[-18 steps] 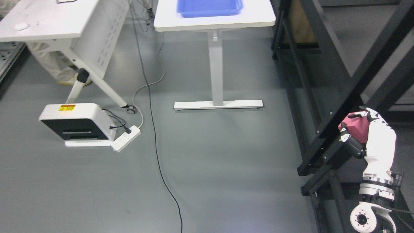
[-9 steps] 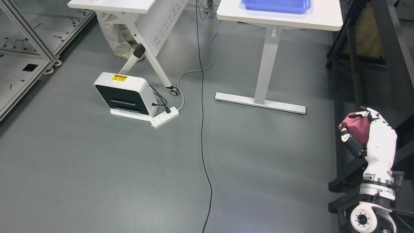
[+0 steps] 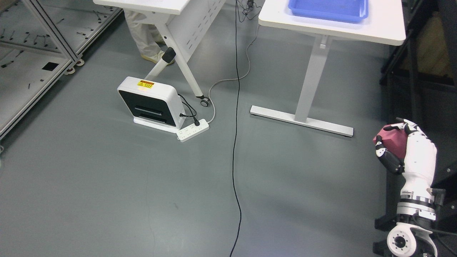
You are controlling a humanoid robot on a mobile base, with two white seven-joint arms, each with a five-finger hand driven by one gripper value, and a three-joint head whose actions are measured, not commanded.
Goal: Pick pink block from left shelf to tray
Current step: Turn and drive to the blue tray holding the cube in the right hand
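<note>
Pink block [image 3: 393, 140]: one, gripped
Right hand [image 3: 407, 150]: fingers curled around it
Blue tray [image 3: 327, 10]: one, on white table [image 3: 382, 25]

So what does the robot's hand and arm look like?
Only the right hand shows. It has a white shell on the back with black and white jointed fingers tipped in black. Below it is a silver and black ringed wrist, then a round white joint with a dark hole in the middle.
</note>
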